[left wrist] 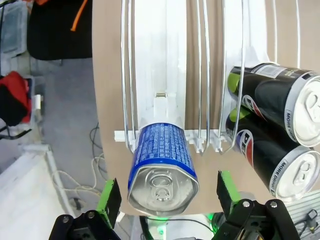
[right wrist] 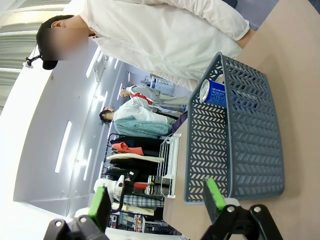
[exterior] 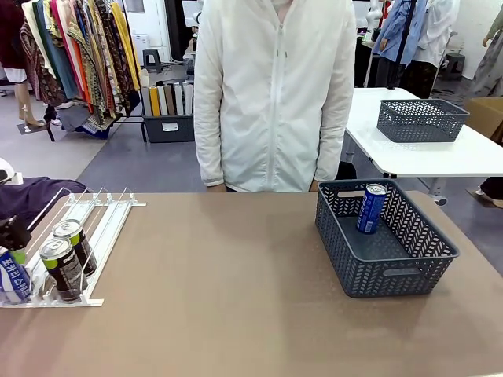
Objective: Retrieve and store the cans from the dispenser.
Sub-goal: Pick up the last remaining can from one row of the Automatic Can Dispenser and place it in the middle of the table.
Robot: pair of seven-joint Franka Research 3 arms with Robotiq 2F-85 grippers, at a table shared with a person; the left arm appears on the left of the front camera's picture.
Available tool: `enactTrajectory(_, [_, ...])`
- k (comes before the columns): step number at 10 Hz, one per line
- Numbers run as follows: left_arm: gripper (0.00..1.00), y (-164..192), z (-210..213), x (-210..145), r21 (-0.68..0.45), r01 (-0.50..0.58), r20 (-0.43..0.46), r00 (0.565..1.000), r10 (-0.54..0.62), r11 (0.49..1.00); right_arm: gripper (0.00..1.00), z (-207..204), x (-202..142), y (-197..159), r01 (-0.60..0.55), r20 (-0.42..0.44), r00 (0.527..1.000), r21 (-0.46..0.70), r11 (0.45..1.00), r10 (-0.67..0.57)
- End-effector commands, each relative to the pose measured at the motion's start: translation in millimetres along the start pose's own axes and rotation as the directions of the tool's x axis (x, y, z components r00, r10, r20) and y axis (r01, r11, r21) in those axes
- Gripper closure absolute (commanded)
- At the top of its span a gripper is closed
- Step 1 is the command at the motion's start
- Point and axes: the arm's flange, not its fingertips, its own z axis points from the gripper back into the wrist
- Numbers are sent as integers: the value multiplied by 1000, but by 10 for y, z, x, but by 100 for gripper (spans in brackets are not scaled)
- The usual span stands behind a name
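Note:
The white wire-railed dispenser [exterior: 106, 224] lies at the table's left end. At its stop end rest two black cans with green tops [exterior: 75, 245] [exterior: 61, 269], and a blue can [exterior: 14, 276] stands in the outermost lane. In the left wrist view my left gripper [left wrist: 167, 197] is open around that blue can [left wrist: 162, 155], with gaps between both green pads and the can. The black cans [left wrist: 280, 100] [left wrist: 275, 162] lie in the lane beside it. My right gripper [right wrist: 157, 202] is open and holds nothing, facing the basket. Another blue can [exterior: 371, 208] stands upright in the basket.
The dark grey mesh basket [exterior: 409, 271] sits on the table's right side. A person in a white jacket [exterior: 275, 94] stands at the far edge, hands behind the table. A second basket [exterior: 420, 120] stands on a white table behind.

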Motion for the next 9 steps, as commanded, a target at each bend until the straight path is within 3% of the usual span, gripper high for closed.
enactTrajectory(1, [0,43,-34,82,-27,-21,10,1000,21,999,0,8,-12,41,7,-8,1000,1,1000,-7])
enactTrajectory(4, [0,43,-63,135,-28,-47,2,999,47,998,0,8,-12,41,7,-8,1000,1,1000,-7])
enactTrajectory(5, [57,42,-59,130,-33,-58,4,998,58,998,0,8,-12,41,7,-8,1000,1,1000,-7])
enactTrajectory(6, [100,35,-60,138,-33,-59,1,998,59,998,0,8,-12,41,7,-8,1000,1,1000,-7])
enactTrajectory(9, [100,28,-48,140,-27,-57,2,998,57,998,0,8,-12,41,7,-8,1000,1,1000,-7])
